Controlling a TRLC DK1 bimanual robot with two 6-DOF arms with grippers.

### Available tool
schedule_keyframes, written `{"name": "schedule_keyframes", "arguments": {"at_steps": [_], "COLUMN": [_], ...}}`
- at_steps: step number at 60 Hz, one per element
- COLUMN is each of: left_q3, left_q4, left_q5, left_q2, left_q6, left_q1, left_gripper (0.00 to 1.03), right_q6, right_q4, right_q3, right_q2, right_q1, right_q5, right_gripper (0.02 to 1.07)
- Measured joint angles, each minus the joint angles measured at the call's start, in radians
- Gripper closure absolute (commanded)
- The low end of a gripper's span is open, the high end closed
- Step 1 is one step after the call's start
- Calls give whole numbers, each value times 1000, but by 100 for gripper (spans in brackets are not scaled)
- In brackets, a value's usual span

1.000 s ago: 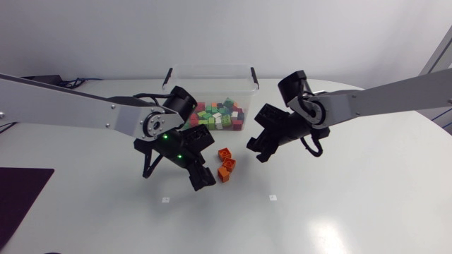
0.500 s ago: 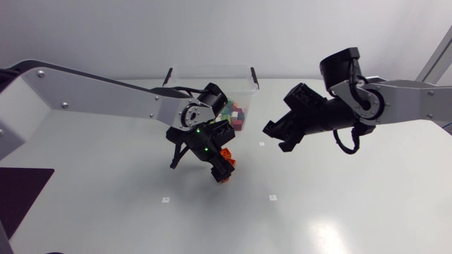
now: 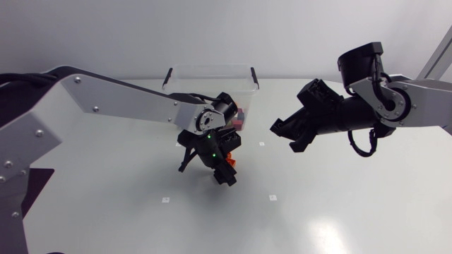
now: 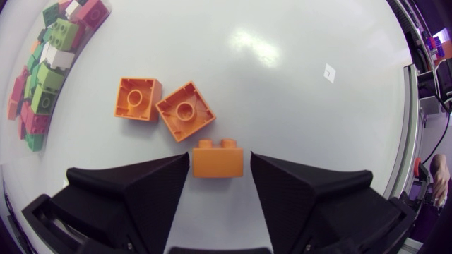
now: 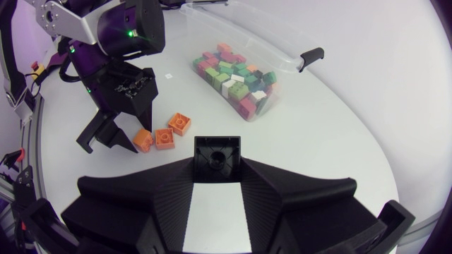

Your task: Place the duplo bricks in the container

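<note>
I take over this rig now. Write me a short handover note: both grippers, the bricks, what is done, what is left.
Left gripper: open, low over the table, with one orange brick between its fingers, not gripped.
Right gripper: shut on a black brick, off to the side of the container, not over it.
Two more orange bricks lie just ahead of the left gripper.
Done: many bricks are in the container.
Left: the black brick and the three orange ones must go in.
</note>
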Motion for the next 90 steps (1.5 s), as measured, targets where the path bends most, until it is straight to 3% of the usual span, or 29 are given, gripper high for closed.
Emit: {"name": "schedule_keyframes", "arguments": {"at_steps": [6, 11, 41, 80, 84, 90], "left_q3": [0, 0, -128, -37, -8, 29], "left_q4": [-7, -14, -37, -5, -2, 18], "left_q5": [0, 0, 0, 1, 1, 1], "left_q2": [5, 5, -227, -321, -321, -321], "left_q6": [0, 0, 1, 11, 12, 12], "left_q1": [-2, -2, 50, 190, 205, 225], "left_gripper": [71, 75, 75, 75, 75, 75], "right_q6": [0, 13, 221, 320, 320, 328], "right_q4": [-8, -24, 61, 106, 103, 97], "right_q3": [2, 20, 341, 714, 755, 785], "right_q2": [-7, -8, 219, 597, 627, 644], "right_q1": [-11, -23, 40, 138, 143, 146], "right_q5": [-5, -11, 32, 165, 175, 182], "right_gripper": [79, 79, 79, 78, 66, 33]}}
